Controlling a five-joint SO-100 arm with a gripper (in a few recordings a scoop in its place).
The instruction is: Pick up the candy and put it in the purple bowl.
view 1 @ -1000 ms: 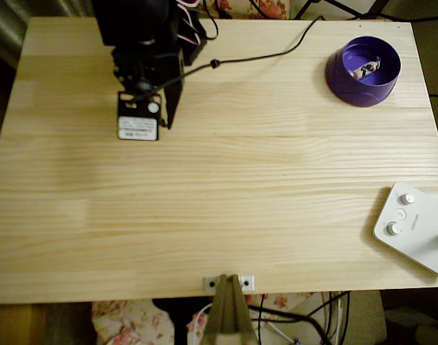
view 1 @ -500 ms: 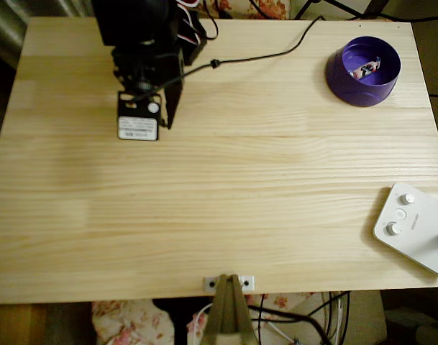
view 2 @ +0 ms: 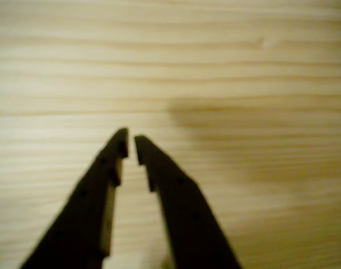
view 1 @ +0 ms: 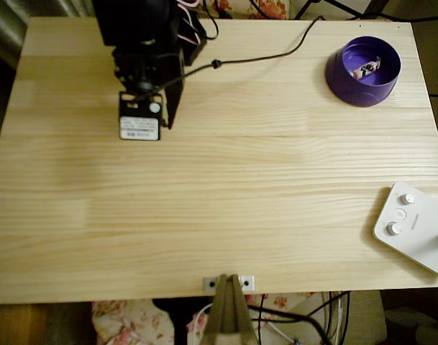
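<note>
The purple bowl [view 1: 363, 71] stands at the table's far right corner in the overhead view. The candy [view 1: 367, 68], a small speckled wrapped sweet, lies inside it on the violet floor. My black arm is folded at the far left of the table, and its gripper [view 1: 168, 118] points down at bare wood, far from the bowl. In the wrist view the gripper [view 2: 131, 141] hangs over plain wood grain. Its two dark fingers meet at the tips with only a sliver between them, and they hold nothing.
A white device with round knobs [view 1: 413, 226] lies at the near right edge of the table [view 1: 226, 201]. A black cable [view 1: 262, 57] runs across the far side from the arm. A clamp [view 1: 229, 284] sits at the near edge.
</note>
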